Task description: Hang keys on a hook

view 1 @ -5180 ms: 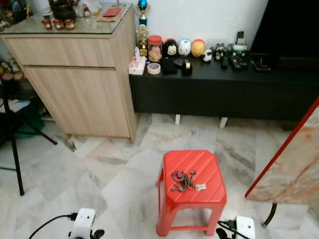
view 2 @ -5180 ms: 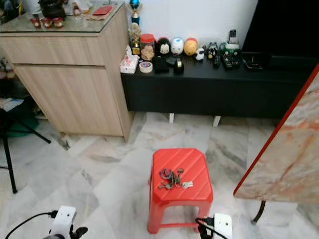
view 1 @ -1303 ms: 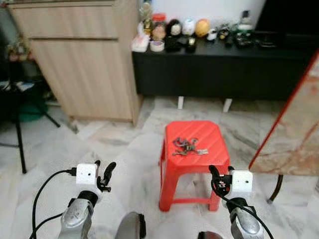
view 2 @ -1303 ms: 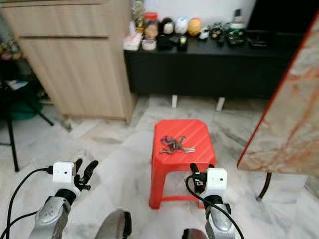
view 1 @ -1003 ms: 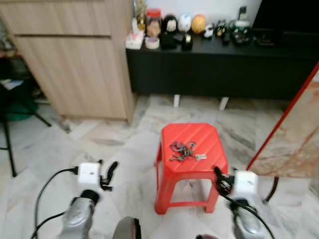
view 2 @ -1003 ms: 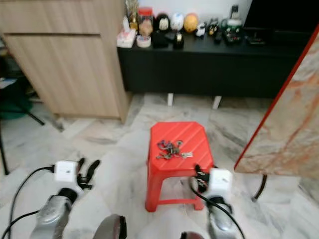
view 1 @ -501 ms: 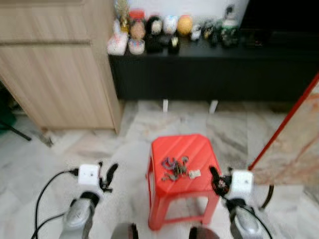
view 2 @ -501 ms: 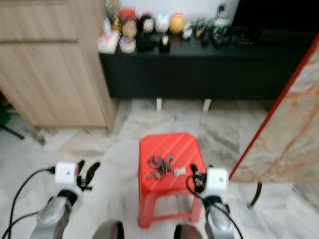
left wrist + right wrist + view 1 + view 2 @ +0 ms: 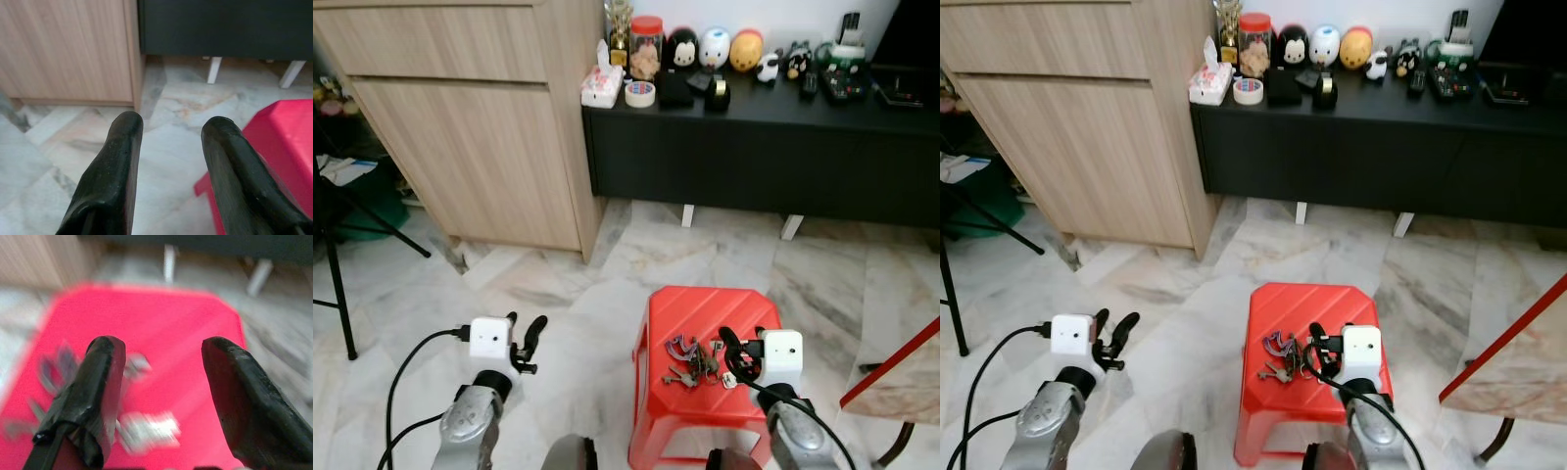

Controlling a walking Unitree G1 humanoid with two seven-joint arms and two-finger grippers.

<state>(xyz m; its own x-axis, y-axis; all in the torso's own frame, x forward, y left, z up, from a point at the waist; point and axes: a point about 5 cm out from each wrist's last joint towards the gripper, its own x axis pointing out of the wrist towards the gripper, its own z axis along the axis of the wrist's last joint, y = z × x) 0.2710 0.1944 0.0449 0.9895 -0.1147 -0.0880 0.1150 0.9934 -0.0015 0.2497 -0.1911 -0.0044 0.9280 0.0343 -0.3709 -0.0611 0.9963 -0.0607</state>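
Right gripper (image 9: 159, 396): fingers spread apart, holding nothing, poised over the right half of the stool top; its wrist view is blurred.
Keys (image 9: 695, 360): a loose bunch lying on the stool's seat, just beside the right gripper at its 9 o'clock in the head view; whether a fingertip touches them cannot be told.
Red plastic stool (image 9: 705, 308): ribbed seat, standing on the floor in front of the robot, slightly to its right.
Left gripper (image 9: 529, 336): fingers parted, empty, held above bare floor well apart from the stool, at the stool's 9 o'clock.
Floor (image 9: 558, 274): pale marble tiles veined grey and brown.
Wooden cabinet (image 9: 470, 108): light oak, at 11 o'clock from the stool, beside the console's left end.
Black console (image 9: 764, 147): low and long, on white feet, at 12 o'clock against the wall; along its top stand a tissue pack, a tape roll (image 9: 639, 94), a red-lidded jar (image 9: 646, 47), round toy figures and remotes.
Tripod leg (image 9: 337, 284): black, at the far left.
Marble-topped table (image 9: 901, 377): red-edged corner at 3 o'clock from the stool.
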